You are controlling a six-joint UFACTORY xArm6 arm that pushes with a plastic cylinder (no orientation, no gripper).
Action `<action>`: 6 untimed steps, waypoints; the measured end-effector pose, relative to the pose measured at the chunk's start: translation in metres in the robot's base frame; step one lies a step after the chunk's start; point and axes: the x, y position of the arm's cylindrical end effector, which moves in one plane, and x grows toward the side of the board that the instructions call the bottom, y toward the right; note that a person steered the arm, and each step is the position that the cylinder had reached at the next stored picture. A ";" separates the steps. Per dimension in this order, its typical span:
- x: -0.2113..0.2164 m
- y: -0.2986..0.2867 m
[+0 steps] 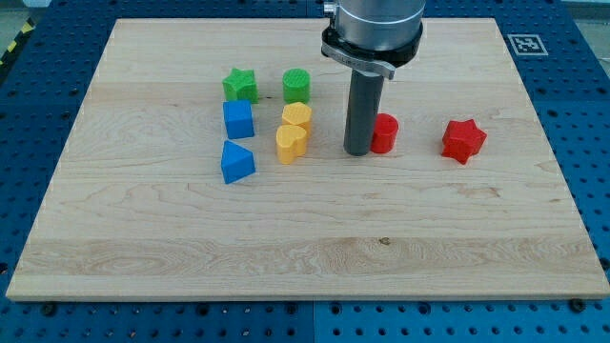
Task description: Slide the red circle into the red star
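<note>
Just one camera here, so no overlap between views to talk about. It sits in front of the tabletop [305,238], raised up and tilted down at it, looking toward the far edge at the view's top. It's back far enough to fit nearly the whole board, with blue perforated base showing around it. The arm drops in from the view's top, cut off by the frame.

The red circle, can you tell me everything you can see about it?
The red circle is a small, plain red block that looks like plastic, sitting flat on the wooden board. My tip stands right against its side on the view's left, hiding part of it. The red star lies apart, toward the view's right.
</note>
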 end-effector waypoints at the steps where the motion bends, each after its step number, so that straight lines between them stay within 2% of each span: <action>1: -0.021 -0.012; 2: -0.027 -0.016; 3: -0.021 0.011; 5: -0.006 0.108; 6: -0.005 0.111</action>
